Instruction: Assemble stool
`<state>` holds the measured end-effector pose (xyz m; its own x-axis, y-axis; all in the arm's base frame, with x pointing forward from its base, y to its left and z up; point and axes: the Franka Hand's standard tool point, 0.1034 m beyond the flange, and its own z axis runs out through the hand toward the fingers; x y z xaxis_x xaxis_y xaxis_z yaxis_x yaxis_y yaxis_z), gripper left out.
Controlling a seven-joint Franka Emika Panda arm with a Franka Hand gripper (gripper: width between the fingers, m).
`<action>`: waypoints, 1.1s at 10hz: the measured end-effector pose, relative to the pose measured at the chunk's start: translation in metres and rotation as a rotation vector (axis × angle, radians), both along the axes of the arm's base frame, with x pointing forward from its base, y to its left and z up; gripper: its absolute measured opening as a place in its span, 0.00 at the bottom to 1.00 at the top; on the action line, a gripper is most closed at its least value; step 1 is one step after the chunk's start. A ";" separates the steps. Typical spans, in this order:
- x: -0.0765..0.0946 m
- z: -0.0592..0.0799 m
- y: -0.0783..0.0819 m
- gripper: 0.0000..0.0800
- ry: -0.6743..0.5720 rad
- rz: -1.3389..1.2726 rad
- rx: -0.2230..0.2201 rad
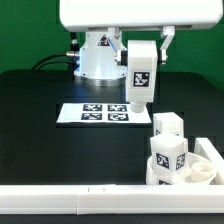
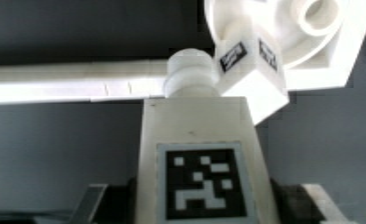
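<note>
The end effector [image 1: 139, 103] is clenched around a blocky white plastic leg [image 1: 139, 76] with a black-and-white tag, held upright above the matte black surface [image 1: 40, 140]. The round white plastic seat [image 1: 205, 160] lies near the long white border rail [image 1: 70, 201], carrying two tagged legs [image 1: 168, 145].

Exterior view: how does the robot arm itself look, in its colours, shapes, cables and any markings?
The arm is glossy white with rounded, pale grey-shaded segments. Thin black cables run across the table to its base. The gripper has a wide, boxy white body with short white fingers with dark tips. A triangular warning sticker shows on the arm's base; the black-and-white square tag belongs to the stool leg.
</note>
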<state>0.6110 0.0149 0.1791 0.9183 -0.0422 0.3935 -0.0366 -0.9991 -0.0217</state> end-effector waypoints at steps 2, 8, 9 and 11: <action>0.000 -0.002 0.010 0.42 -0.037 -0.042 0.021; 0.012 -0.016 0.085 0.42 -0.193 -0.015 0.056; 0.012 -0.018 0.084 0.42 -0.194 -0.010 0.051; 0.012 -0.034 0.084 0.42 -0.255 0.008 0.028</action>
<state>0.6234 0.0988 0.1447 0.7897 -0.0494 0.6115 -0.0184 -0.9982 -0.0569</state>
